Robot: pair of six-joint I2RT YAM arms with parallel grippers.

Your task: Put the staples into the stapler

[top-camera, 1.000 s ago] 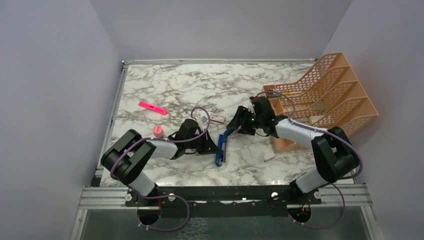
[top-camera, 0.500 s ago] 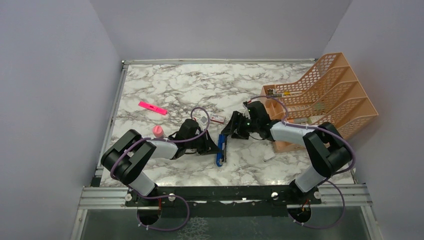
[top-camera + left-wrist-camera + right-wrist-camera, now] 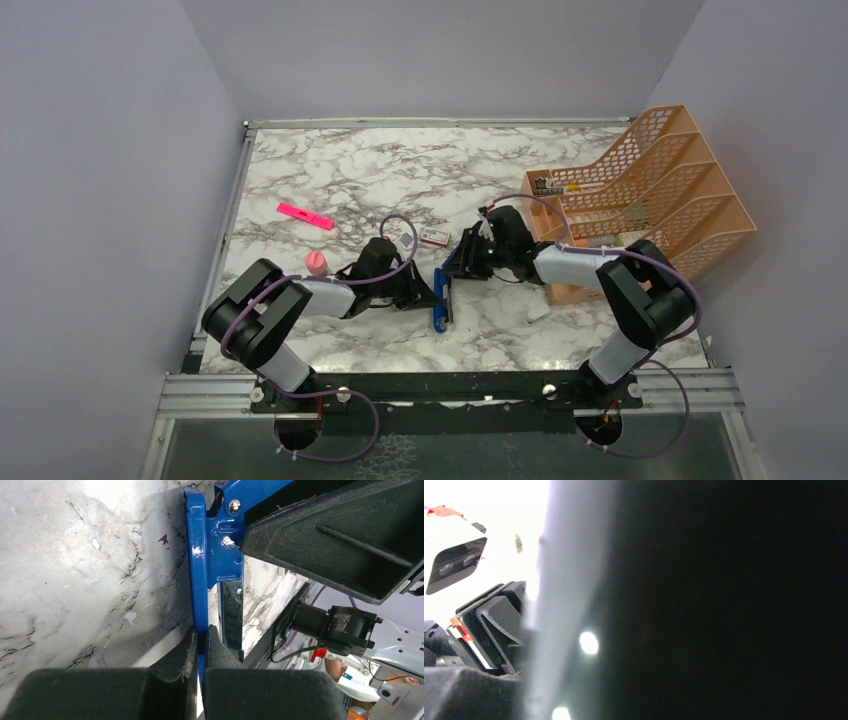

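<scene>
Both fingers [image 3: 186, 652] of your left gripper [image 3: 200, 639] are pressed together on the thin blue side plate of the slim blue stapler with black underside [image 3: 200, 580], pinching it from two sides. Just beyond the pads you see the stapler's glossy black strip beside the blue plate. Further along, near a silver rivet, its blue top arm goes under one black finger of your right gripper [image 3: 467, 256]. Whether the right fingers are spread or pinching you cannot tell, because the right wrist view is almost all dark blur. From above, the stapler [image 3: 440, 300] lies on the white marble table [image 3: 350, 170] between the two grippers, with the left gripper [image 3: 424, 292] on its left side and the right gripper at its far end. A small red-and-white box [image 3: 434, 238] lies just beyond that end. Well apart sit a pink eraser [image 3: 316, 263], a pink marker [image 3: 305, 215] and an orange mesh file rack [image 3: 650, 180].
</scene>
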